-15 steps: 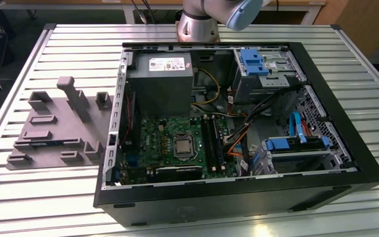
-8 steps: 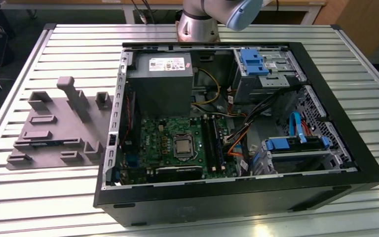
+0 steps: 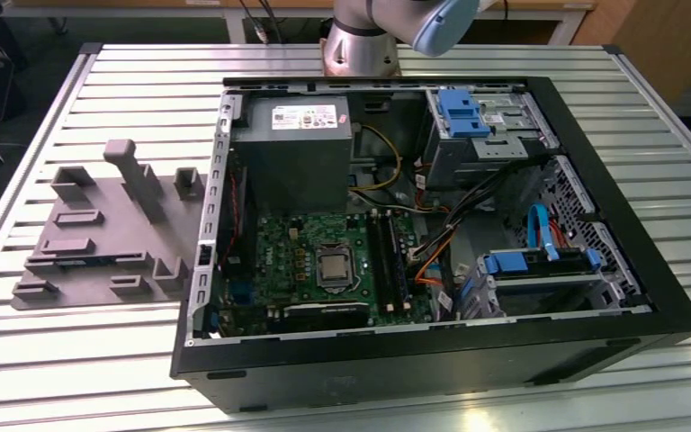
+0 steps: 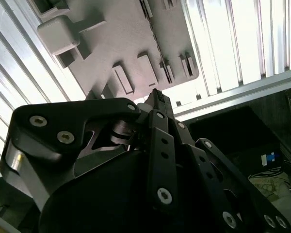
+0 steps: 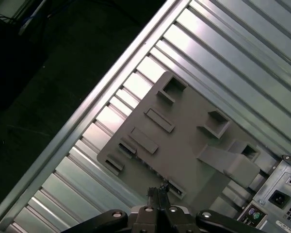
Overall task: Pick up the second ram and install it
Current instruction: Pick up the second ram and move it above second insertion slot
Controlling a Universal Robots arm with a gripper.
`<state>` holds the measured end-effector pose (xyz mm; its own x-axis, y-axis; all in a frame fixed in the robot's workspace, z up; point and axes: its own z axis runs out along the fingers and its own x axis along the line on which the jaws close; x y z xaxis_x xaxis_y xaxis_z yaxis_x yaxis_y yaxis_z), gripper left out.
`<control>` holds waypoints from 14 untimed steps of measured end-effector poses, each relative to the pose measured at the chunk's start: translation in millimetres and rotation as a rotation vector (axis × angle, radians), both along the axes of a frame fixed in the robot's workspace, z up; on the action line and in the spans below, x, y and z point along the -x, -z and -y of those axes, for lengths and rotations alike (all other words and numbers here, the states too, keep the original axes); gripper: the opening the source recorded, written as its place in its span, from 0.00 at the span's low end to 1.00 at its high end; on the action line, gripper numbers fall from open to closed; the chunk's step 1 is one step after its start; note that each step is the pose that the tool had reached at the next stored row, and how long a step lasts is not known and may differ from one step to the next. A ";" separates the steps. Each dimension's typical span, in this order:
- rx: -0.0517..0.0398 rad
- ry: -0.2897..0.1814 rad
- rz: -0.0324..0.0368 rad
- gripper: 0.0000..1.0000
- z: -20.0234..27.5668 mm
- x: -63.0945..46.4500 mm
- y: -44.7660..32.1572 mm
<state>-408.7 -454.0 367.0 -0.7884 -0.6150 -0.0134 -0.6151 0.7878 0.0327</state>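
second ram, the thin dark green circuit-board stick, is as far as i can tell the bluish-green strip (image 3: 91, 262) standing on edge along the near side of the grey moulded plastic holder (image 3: 105, 211) on the slatted aluminium table (image 3: 69, 360), well apart from the long black memory slots (image 3: 384, 256) inside the open black computer case (image 3: 442, 369); the pick looks barely begun, and doing it well means squaring the fingers across the stick's flat faces near its middle and lifting straight, without twisting. the black claw gripper (image 5: 157, 194) hangs above the holder in both wrist views, fingertips pinched together, holding and touching nothing.
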 end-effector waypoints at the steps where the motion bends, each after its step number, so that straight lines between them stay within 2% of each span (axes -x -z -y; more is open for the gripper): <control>1: 0.0000 -0.004 0.0000 0.11 0.0 0.0 0.0; 14: 0.0000 -0.039 0.0000 0.11 0.0 0.0 0.0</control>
<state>-408.7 -454.0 367.0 -0.7637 -0.6454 -0.0134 -0.6455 0.7631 0.0327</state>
